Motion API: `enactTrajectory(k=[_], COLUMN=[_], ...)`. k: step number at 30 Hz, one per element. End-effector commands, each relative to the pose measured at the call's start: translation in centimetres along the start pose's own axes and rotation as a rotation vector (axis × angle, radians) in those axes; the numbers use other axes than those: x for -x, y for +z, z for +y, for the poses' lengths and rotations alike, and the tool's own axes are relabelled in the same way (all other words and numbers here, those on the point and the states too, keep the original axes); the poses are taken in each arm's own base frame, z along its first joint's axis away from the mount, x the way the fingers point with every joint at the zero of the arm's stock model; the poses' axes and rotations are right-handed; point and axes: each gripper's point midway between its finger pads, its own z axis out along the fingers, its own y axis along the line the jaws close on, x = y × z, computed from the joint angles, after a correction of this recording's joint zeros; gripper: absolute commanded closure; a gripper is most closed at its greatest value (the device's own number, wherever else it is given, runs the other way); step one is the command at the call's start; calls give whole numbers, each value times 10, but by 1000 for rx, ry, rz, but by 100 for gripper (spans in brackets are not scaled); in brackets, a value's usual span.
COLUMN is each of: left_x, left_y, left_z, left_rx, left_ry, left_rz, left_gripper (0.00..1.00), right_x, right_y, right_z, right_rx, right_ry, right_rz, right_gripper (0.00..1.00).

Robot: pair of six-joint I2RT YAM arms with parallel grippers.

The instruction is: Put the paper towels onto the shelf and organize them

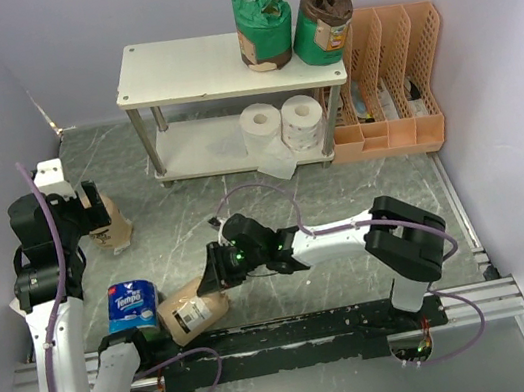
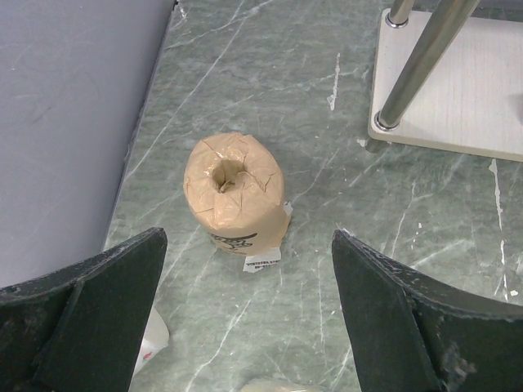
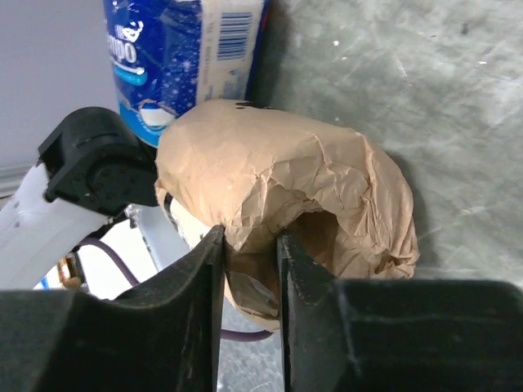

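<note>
While the left gripper [image 2: 249, 238] hangs spread wide above the upright tan roll [image 2: 233, 192], the right gripper [image 3: 249, 245] is clenched on the crumpled end wrap of the second tan roll [image 3: 310, 188], which lies on its side on the table [image 1: 178, 236] against the blue Tempo roll [image 3: 176, 57], well apart from the shelf [image 1: 189, 67]

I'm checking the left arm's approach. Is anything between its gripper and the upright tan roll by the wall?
Nothing visible. The left gripper is open, and the upright tan roll stands alone on the table straight ahead of it.
</note>
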Motion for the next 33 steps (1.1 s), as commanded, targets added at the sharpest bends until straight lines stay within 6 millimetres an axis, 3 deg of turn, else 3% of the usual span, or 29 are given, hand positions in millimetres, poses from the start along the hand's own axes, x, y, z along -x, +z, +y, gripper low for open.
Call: enactTrajectory(k=[1, 3, 7, 10, 12, 13, 17, 22, 27, 29, 33], left_x=[3, 3, 3, 3, 4, 4, 6, 8, 11, 15, 17], left_y=[-2, -2, -2, -2, -2, -2, -2, -2, -3, -5, -5], left_z=[-6, -6, -6, -7, -7, -7, -8, -11, -12, -8, -3], left_rx=[-32, -33, -32, -36, -35, -36, -37, -48, -52, -26, 8], left_ry=[11, 11, 13, 14, 14, 15, 14, 14, 21, 23, 25], left_rz=[-22, -24, -22, -23, -24, -25, -28, -25, -31, -41, -46], left_gripper=[6, 6, 6, 6, 7, 7, 7, 8, 10, 12, 15], right_x=[-9, -9, 7, 41, 61, 81, 136, 204, 269, 295, 322], right_y=[2, 0, -11, -27, -43, -54, -97, -154, -198, -225, -245], right_z=[15, 22, 43, 63, 65, 81, 107, 163, 214, 226, 232], right_rx=[97, 129, 132, 16, -116, -153, -322, -468, -692, -839, -1034], right_ry=[-15, -24, -125, -328, -480, -555, -809, -1065, -1277, -1321, -1427], right_rz=[54, 58, 14, -56, -77, -133, -272, -481, -646, -763, -824], right_gripper=[87, 100, 100, 100, 100, 100, 100, 100, 100, 100, 100])
